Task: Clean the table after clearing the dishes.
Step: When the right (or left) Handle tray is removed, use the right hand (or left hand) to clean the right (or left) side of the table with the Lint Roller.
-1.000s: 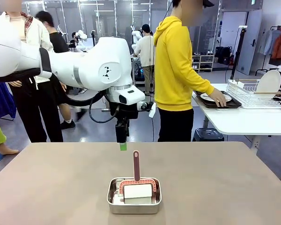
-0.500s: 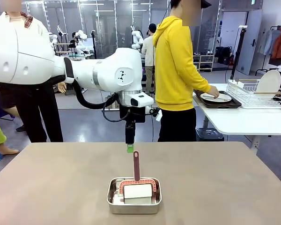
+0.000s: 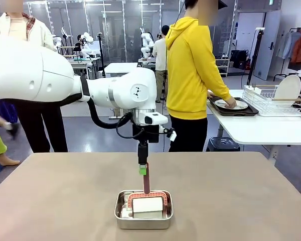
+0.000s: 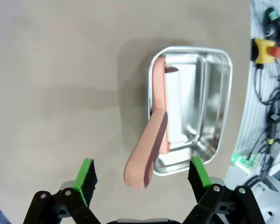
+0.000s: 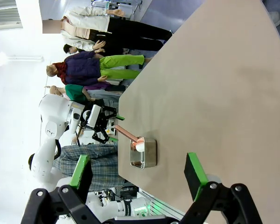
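Steel pan (image 3: 143, 222) on taupe bench (image 3: 241, 201), near its front edge; roller lying inside, pink handle (image 3: 146, 182) sticking up out of pan. L hand (image 3: 142, 169) straight above pan, pointing down, jaws wide. In wrist view, handle tip between green pads (image 4: 86, 175) w/ gaps both sides, no contact seen. R hand (image 5: 137, 163) well apart from pan, facing it along bare bench, jaws wide, nothing between them. Dishes (image 3: 231, 104): white plate on dark tray (image 3: 238, 112), on white-topped table (image 3: 261, 129) far beyond pan & to its right. Person in yellow hoodie (image 3: 190, 70) touching plate. Dish rack (image 3: 271, 100) just right of tray.
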Tool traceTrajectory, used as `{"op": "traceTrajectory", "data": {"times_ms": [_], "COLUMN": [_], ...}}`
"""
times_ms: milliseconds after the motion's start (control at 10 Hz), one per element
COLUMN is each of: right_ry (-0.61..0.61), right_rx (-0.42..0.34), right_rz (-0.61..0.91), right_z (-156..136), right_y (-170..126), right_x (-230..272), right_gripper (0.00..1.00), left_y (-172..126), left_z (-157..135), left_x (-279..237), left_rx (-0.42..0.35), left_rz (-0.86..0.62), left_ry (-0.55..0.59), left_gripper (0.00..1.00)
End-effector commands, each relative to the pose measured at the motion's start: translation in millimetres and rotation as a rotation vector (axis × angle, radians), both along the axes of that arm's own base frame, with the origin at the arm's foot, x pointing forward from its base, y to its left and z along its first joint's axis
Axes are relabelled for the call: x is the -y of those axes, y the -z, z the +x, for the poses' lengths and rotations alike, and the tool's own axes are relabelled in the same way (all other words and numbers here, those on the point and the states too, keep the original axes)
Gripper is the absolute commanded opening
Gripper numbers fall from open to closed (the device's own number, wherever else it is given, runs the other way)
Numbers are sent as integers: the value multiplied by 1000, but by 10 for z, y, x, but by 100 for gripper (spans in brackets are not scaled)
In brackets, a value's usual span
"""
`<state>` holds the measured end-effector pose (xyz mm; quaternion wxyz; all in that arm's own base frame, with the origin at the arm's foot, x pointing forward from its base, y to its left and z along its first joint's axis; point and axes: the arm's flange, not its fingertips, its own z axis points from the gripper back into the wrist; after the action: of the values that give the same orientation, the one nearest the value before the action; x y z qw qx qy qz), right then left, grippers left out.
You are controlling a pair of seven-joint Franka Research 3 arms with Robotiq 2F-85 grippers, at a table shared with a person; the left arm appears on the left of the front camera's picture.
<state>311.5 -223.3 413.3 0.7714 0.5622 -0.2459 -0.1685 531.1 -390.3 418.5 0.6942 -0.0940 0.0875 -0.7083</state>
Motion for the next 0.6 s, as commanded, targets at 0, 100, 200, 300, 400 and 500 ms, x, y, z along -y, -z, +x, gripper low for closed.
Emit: {"op": "traceTrajectory", "data": {"times_ms": [0, 100, 200, 300, 400, 500], "right_ry": [-4, -4, -4, -4, -4, -4], "right_rx": [14, 14, 14, 14, 14, 14], "right_rz": [4, 4, 4, 4, 4, 4], "right_z": [-6, -6, -6, -6, -6, -6], "right_y": [-22, -22, -22, -22, -22, -22], "right_x": [-1, -1, -1, -1, -1, -1], "right_gripper": [100, 100, 100, 100, 100, 100], "left_y": [-3, 47, 113, 155, 168, 165], "left_z": [2, -13, -25, -39, -43, -56], "left_x": [76, 93, 112, 133, 144, 149], "left_rx": [-57, -71, -83, -107, -105, -102], "left_rz": [-36, -29, -25, -15, -11, -9], "left_ry": [-38, -38, -39, -33, -31, -35], "left_gripper": [100, 100, 100, 100, 100, 100]}}
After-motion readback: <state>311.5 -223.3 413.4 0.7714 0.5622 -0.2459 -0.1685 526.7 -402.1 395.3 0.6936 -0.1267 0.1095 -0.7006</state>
